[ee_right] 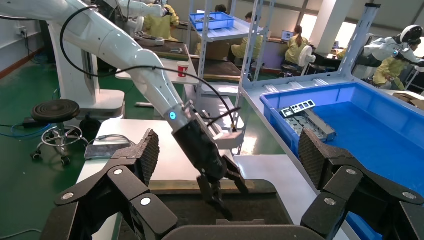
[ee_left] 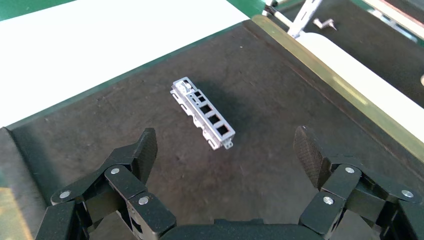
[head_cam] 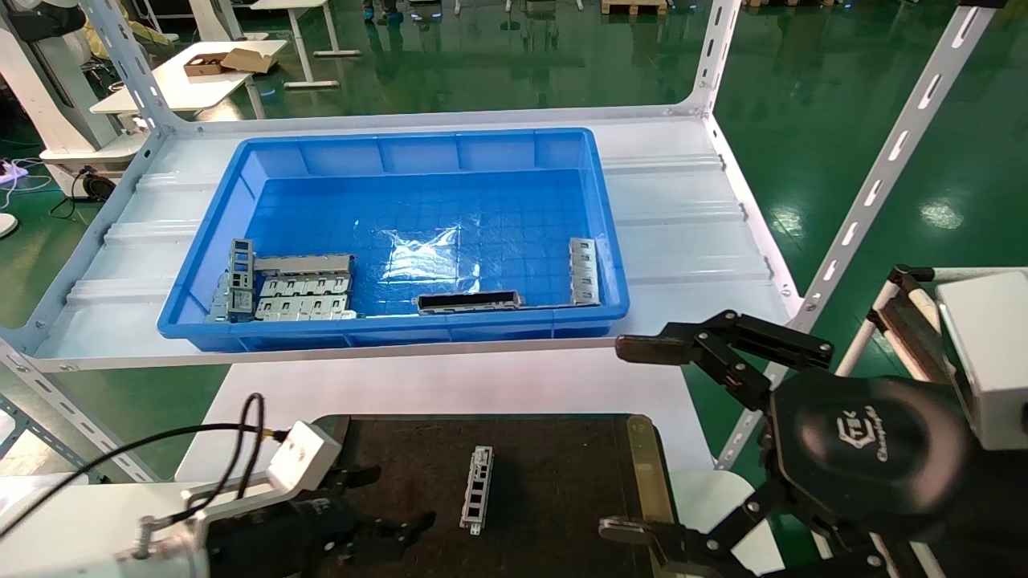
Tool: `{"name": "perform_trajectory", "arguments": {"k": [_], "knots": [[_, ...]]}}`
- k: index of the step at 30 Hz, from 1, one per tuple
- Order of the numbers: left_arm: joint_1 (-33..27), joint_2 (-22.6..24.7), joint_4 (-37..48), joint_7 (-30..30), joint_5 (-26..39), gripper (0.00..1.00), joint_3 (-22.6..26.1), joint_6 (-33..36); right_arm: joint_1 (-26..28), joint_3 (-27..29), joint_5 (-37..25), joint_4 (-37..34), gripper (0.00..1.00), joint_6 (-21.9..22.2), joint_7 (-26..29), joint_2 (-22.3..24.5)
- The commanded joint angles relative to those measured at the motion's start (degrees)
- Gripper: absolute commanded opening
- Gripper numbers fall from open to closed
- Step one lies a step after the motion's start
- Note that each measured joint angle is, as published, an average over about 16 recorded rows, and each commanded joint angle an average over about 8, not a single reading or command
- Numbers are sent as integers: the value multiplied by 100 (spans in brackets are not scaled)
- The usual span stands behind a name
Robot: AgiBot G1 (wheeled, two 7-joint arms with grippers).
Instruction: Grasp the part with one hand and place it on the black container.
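The part (head_cam: 477, 499), a slim silver-grey bar with one row of rectangular cut-outs, lies flat near the middle of the black container (head_cam: 562, 482). My left gripper (head_cam: 385, 506) is open and empty, low over the container just to the left of the part. In the left wrist view the part (ee_left: 204, 113) lies on the container (ee_left: 280, 90) a little beyond my open left gripper (ee_left: 226, 150), touching neither finger. My right gripper (head_cam: 634, 440) is open and empty, held off the container's right edge. The right wrist view shows my open right gripper (ee_right: 230, 150) and the left gripper (ee_right: 220, 187) over the container (ee_right: 260, 205).
A deep blue bin (head_cam: 209, 241) stands on the white shelf behind the container. It holds another slim silver bar (head_cam: 584, 271) at its right, a dark long bar (head_cam: 468, 302) and wider grey slotted plates (head_cam: 301, 293) at its left. A slanted white shelf post (head_cam: 883, 168) stands at the right.
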Motion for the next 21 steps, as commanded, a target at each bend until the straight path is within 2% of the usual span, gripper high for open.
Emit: {"name": "perform_trajectory", "arguments": {"k": [1, 11, 16, 21], "knots": [[37, -123, 28, 293, -94, 100, -194, 317, 0, -1, 0, 0, 100, 0, 0, 0], [107, -315, 890, 1847, -904, 100, -979, 2110, 1, -4, 3, 0, 100, 2, -2, 2], [47, -323, 1388, 2162, -1168, 100, -1146, 2760, 1, -5, 4, 0, 100, 2, -3, 2], [-17, -307, 1623, 2246, -1237, 100, -1188, 3036, 1, -6, 4, 0, 100, 3, -3, 3]]}}
